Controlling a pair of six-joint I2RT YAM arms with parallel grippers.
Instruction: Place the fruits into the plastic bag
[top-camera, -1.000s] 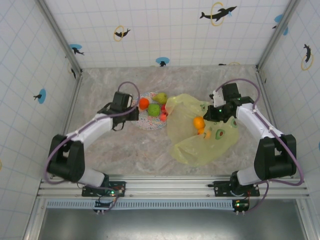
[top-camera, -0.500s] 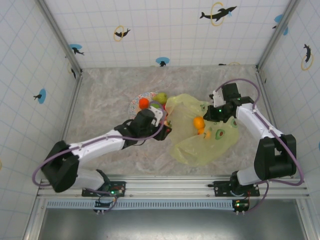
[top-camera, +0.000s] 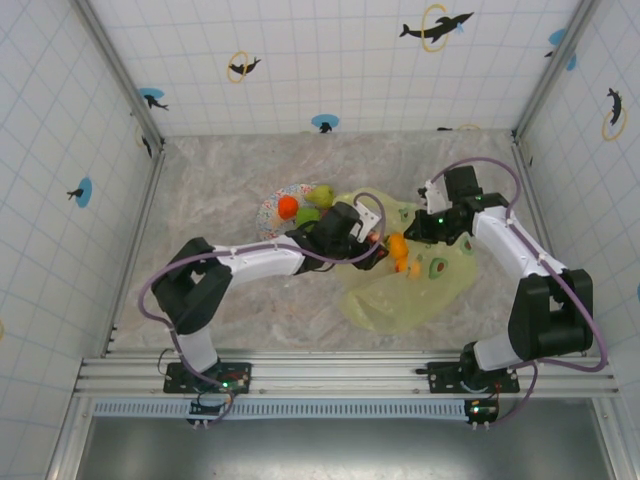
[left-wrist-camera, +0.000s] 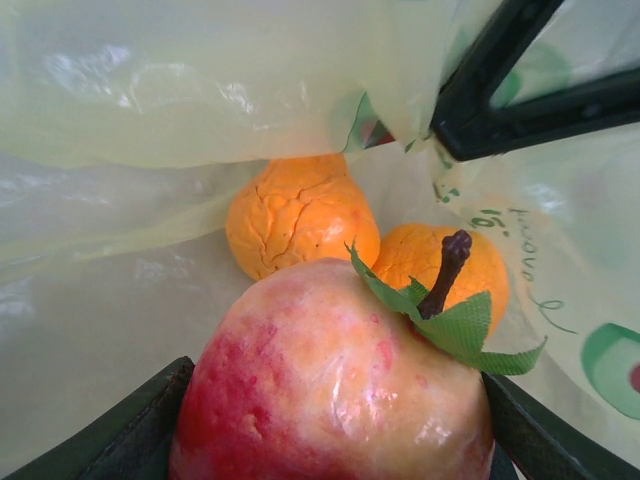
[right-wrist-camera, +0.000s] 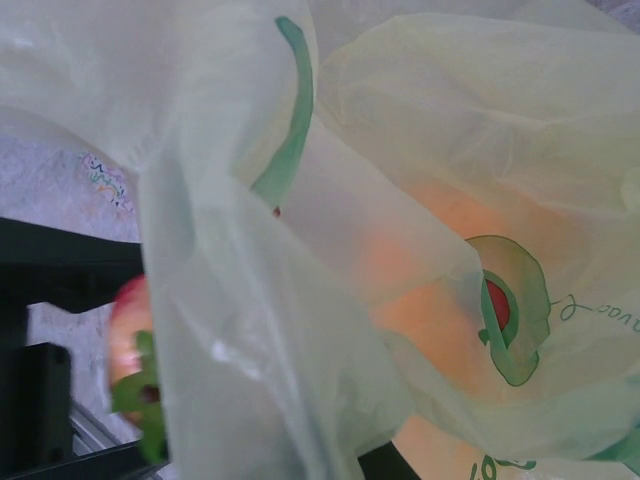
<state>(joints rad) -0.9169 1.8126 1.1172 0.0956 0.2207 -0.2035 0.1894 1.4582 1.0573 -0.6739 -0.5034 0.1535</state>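
My left gripper (top-camera: 374, 243) is shut on a red apple (left-wrist-camera: 330, 380) with a green leaf. It holds the apple just inside the mouth of the yellow-green plastic bag (top-camera: 400, 290). Two oranges (left-wrist-camera: 300, 225) (left-wrist-camera: 440, 265) lie in the bag right beyond the apple. My right gripper (top-camera: 432, 228) is shut on the bag's upper edge and holds it up. In the right wrist view the bag (right-wrist-camera: 400, 150) drapes over the fingers, the oranges (right-wrist-camera: 440, 300) glow through it and the apple (right-wrist-camera: 128, 330) shows at left. An orange (top-camera: 288, 207), a pear (top-camera: 322, 194) and a green apple (top-camera: 308, 215) sit on the plate.
The patterned plate (top-camera: 272, 208) lies left of the bag, behind my left forearm. White tiled walls close in the marble table (top-camera: 220, 170) on three sides. The metal rail with both arm bases runs along the near edge.
My left arm has swung right from the plate to the bag's mouth, carrying the red apple. The right arm and the bag's held edge have stayed put.
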